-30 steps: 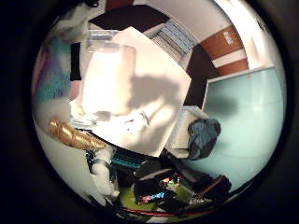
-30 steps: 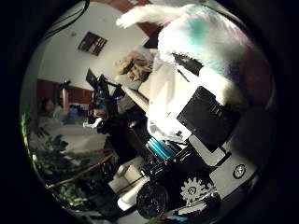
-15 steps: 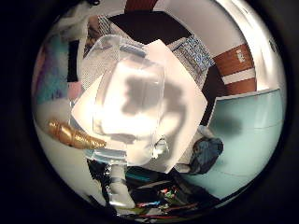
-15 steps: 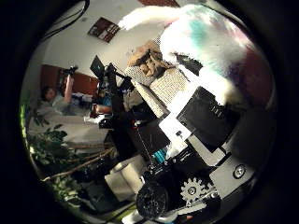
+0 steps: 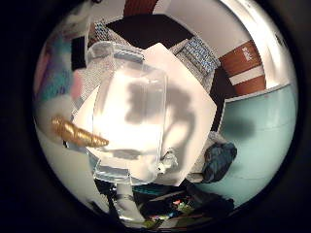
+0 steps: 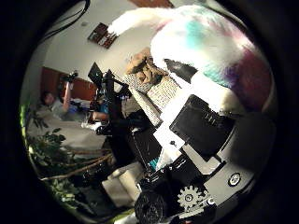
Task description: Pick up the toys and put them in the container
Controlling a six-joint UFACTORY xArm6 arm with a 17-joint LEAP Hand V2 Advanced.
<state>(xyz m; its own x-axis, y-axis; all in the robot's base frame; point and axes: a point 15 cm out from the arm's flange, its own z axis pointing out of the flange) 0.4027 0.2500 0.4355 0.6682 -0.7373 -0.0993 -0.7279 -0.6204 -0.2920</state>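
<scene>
Little finger side palm view shows the clear container on a white sheet directly below the palm. The hand is closed around a plush unicorn, its gold horn beside the container. The toy appears soft, light and compressible; grip the body, not the horn.

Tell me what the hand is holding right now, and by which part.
A fluffy unicorn toy with a gold horn sits against the hand; the exact hold isn't visible.
</scene>
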